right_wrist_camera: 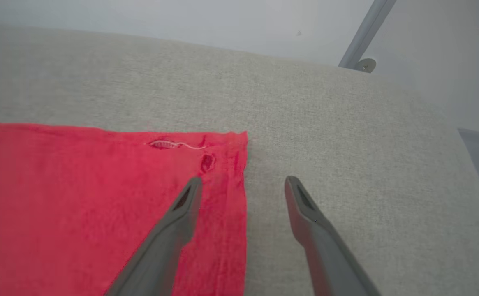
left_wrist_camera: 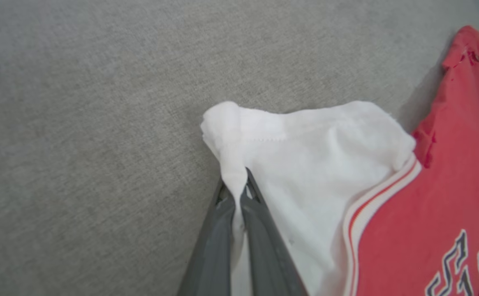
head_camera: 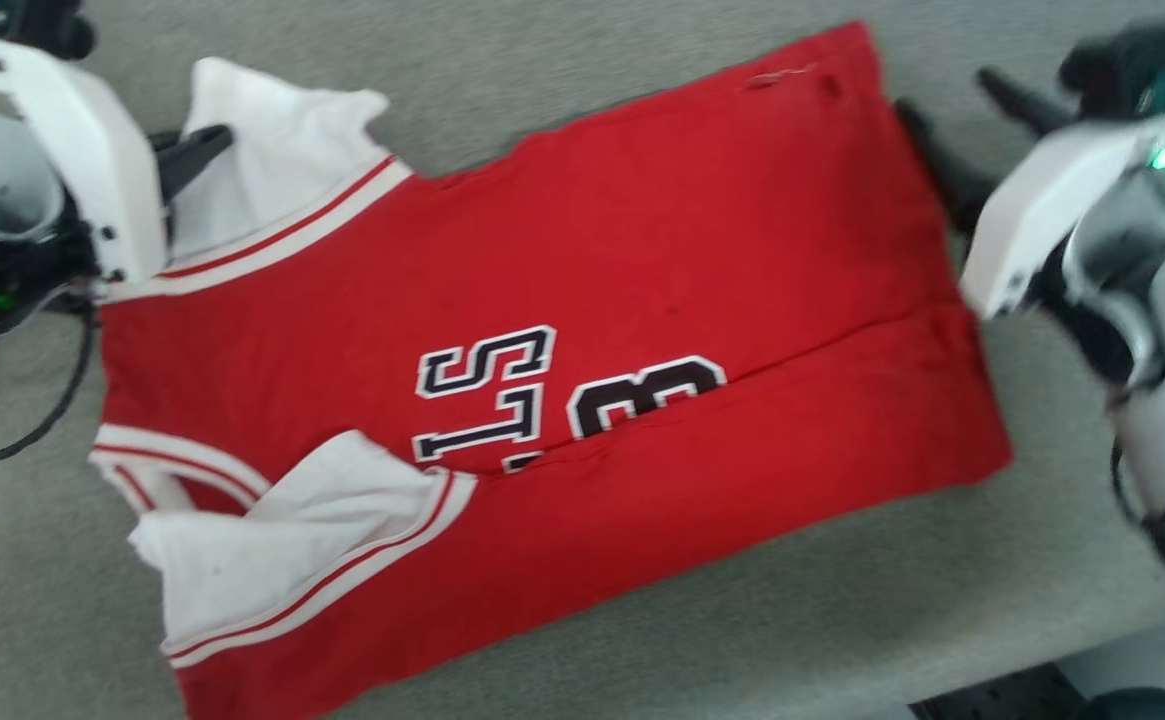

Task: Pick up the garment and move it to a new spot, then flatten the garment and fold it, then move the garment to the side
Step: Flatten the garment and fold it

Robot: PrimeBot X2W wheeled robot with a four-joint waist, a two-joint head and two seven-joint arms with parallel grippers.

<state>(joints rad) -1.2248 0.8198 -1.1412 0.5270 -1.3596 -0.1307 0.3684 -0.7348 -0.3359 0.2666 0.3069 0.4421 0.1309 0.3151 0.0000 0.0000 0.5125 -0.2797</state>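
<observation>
The grey table [head_camera: 642, 640] is holding the shirt [head_camera: 702, 230], which is lying across the middle with its neck end to the left and its bottom edge to the right. The near long side is lying folded over onto the red and is hiding the bottom of the number [head_camera: 602, 410]. So I think the folding step is going on, and the far side is waiting its turn. The left arm [head_camera: 82, 150] is reaching in from the left and the right arm [head_camera: 1052, 210] from the right. The far sleeve [head_camera: 272, 150] is sticking out past the far left of the red part. The left gripper [left_wrist_camera: 235, 193] is squeezing the edge of that sleeve tight between its fingers. The right gripper [right_wrist_camera: 244, 183] is hanging wide open with nothing in it, one finger over the far right corner of the shirt and one over the bare table. To do this well, I think the right gripper is going to need to pinch that corner first. Then both arms should be lifting just a little and bringing the far side toward the near side together, so the cloth is lying smooth and the sleeve is tucking inside. Pulling too hard could be dragging the whole shirt or undoing the near fold. A tiny loose thread [right_wrist_camera: 173, 144] is showing by that corner.
</observation>
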